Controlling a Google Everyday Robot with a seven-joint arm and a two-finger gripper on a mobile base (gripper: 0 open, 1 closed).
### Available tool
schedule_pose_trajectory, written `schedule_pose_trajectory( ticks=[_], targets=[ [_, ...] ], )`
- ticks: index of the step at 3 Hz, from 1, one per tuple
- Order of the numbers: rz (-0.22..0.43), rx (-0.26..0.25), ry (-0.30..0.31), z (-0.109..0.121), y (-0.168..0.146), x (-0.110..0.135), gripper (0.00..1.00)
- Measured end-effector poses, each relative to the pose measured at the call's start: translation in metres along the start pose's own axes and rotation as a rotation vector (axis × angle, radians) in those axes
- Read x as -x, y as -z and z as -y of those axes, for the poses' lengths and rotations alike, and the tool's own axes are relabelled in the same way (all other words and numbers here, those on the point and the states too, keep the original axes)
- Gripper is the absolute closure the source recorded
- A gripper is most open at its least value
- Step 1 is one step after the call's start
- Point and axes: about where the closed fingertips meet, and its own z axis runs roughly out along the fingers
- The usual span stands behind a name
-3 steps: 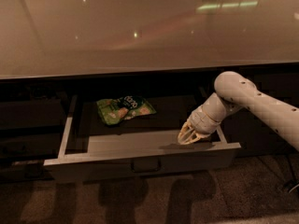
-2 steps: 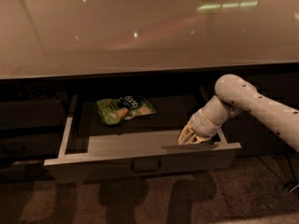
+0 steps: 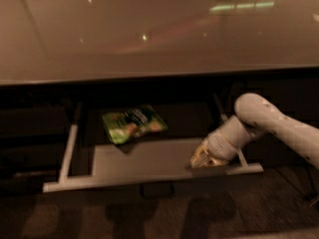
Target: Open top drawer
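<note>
The top drawer (image 3: 149, 179) stands pulled out under the pale counter. Its pale side rails (image 3: 69, 153) and grey floor (image 3: 144, 158) show. Its front is seen from above as a pale edge, with the dark handle (image 3: 157, 189) just below the middle. My gripper (image 3: 203, 159) is at the end of a white arm coming in from the right. It sits low inside the drawer's front right corner, right behind the front panel. A green snack bag (image 3: 133, 123) lies at the back of the drawer floor, left of the gripper.
The glossy pale counter top (image 3: 159, 29) overhangs the drawer. Dark cabinet fronts lie to the left (image 3: 30, 128) and right (image 3: 289, 98). Dark speckled floor (image 3: 149, 218) runs along the bottom.
The gripper and forearm have shifted very slightly; the drawer is further out, and the bag has come forward with it.
</note>
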Motion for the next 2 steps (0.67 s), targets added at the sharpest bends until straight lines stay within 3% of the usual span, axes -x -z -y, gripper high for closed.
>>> schedule_pose_trajectory(
  ticks=[1,2],
  targets=[
    [0.000,0.000,0.000,0.0016,0.0052,0.0031,0.11],
    [-0.001,0.000,0.000,0.0033,0.0114,0.0070,0.00]
  ],
)
